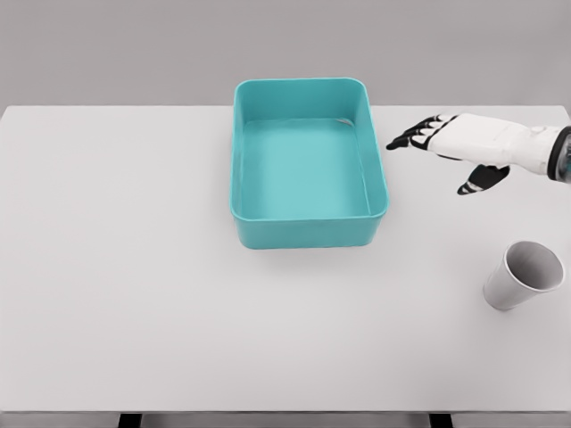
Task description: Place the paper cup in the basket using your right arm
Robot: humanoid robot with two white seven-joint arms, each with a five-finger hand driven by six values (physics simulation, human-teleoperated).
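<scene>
The teal rectangular plastic basket (308,165) sits empty just left of the white right hand (451,147), which hovers with fingers spread, holding nothing. The white paper cup (524,276) lies tilted on the white counter (134,267), nearer the robot, far right.

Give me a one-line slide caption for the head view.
Right hand open above the table, between teal basket and paper cup.

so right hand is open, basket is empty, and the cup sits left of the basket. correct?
Not quite. The head view shows the cup to the right of the basket, near the table's right edge. The rest holds: right hand open, basket empty.
</scene>
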